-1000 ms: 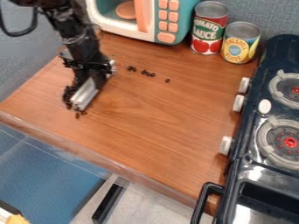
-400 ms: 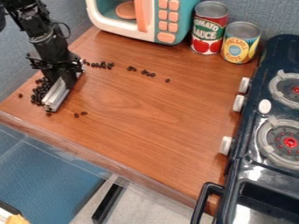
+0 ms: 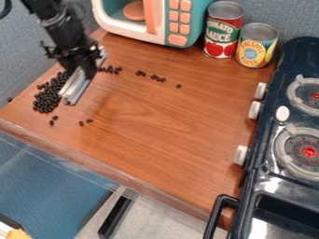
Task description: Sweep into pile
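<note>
Slanting beside the piled beans (image 3: pixel 46 100), a bar (image 3: pixel 74 87) is clamped by the gripper (image 3: pixel 83 70); stray beans (image 3: pixel 158 78) are scattered across the counter (image 3: pixel 162 140).

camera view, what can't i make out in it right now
In the camera view:
- Toy microwave: top, cut off by the upper edge
- Toy stove: far side, cut off by the right edge
- Silver bar: middle, behind the tool
- Black beans: exact count, too small and crowded

Next to the microwave, the red can (image 3: pixel 224 31) read "TOMATO SAUCE"; the print on the yellow can (image 3: pixel 257 45) beside it was unclear.
</note>
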Motion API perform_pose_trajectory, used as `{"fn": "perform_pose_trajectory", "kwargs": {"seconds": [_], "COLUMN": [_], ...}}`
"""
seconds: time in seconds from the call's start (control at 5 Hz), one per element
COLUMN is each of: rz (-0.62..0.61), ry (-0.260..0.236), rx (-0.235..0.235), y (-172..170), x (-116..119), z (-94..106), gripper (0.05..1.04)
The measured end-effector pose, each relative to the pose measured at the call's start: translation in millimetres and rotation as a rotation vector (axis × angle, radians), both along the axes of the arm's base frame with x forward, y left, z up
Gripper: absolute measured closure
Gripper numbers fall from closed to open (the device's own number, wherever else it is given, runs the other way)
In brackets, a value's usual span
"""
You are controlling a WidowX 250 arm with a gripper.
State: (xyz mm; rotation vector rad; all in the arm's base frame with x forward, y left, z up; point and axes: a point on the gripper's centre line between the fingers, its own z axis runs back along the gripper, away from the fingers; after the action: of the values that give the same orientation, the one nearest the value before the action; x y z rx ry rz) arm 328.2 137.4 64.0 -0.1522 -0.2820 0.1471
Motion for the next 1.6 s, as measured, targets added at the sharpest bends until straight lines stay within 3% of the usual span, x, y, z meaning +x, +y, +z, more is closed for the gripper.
{"fn": "perform_pose_trajectory", "kwargs": {"seconds": [0.2,0.6,0.8,1.2,1.6], "rz": [-0.048,-0.076,-0.083,-0.062,-0.05], "ry": [0.003,0.02,0.06,0.102,0.109], "rx": [-0.013,0.098,0.105,0.114,0.112], "y": [-38.4,-114.4,-135.3,-155.7,-156.5], "x": [5.3,21.2,29.2,57.1,67.7], "z": [8.7,-1.0,-17.2,-37.1,-44.5], "gripper": [0.714,0.714,0.714,0.714,0.714]}}
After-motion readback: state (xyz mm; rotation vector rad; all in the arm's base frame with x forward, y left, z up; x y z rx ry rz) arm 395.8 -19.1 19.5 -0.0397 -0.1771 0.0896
